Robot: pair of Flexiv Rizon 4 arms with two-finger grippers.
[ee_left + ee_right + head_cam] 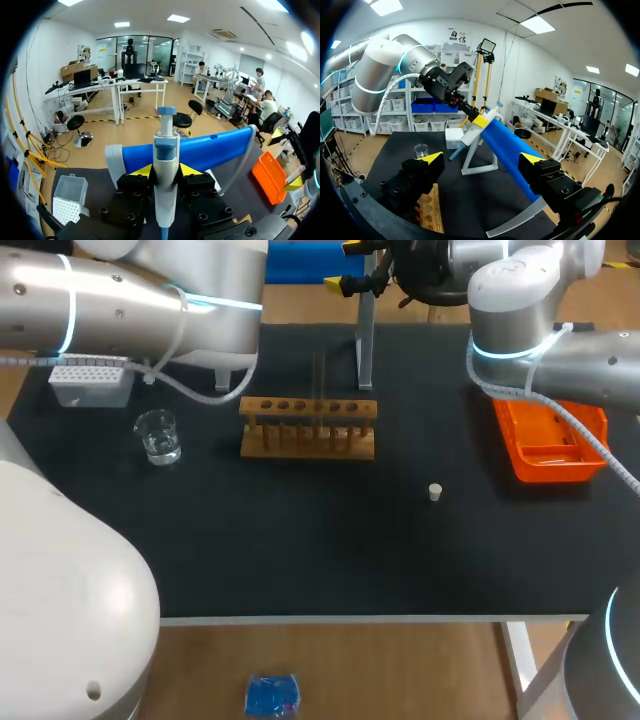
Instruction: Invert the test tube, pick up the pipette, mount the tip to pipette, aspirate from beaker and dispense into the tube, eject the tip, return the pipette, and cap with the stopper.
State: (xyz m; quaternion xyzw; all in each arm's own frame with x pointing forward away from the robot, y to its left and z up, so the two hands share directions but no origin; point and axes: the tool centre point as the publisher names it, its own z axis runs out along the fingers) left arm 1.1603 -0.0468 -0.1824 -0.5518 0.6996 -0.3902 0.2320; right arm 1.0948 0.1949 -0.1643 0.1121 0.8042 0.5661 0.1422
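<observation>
My left gripper [166, 171] is shut on the white and blue pipette [166, 145], which stands upright between its yellow tips, in front of the blue rail [200, 150] of the pipette stand. In the right wrist view that same gripper [479, 120] holds the pipette up at the stand [480, 162]. My right gripper [482, 165] is open with nothing between its fingers, raised over the table and facing the stand. The wooden tube rack [308, 427] sits mid-table, the glass beaker [158, 436] to its left. The white stopper [435, 492] lies to the rack's right.
A white tip box [90, 380] stands at the back left, behind the beaker. An orange tray [550, 440] lies at the right. The stand's post [366, 340] rises behind the rack. Bare black mat fills the front of the table [300, 560].
</observation>
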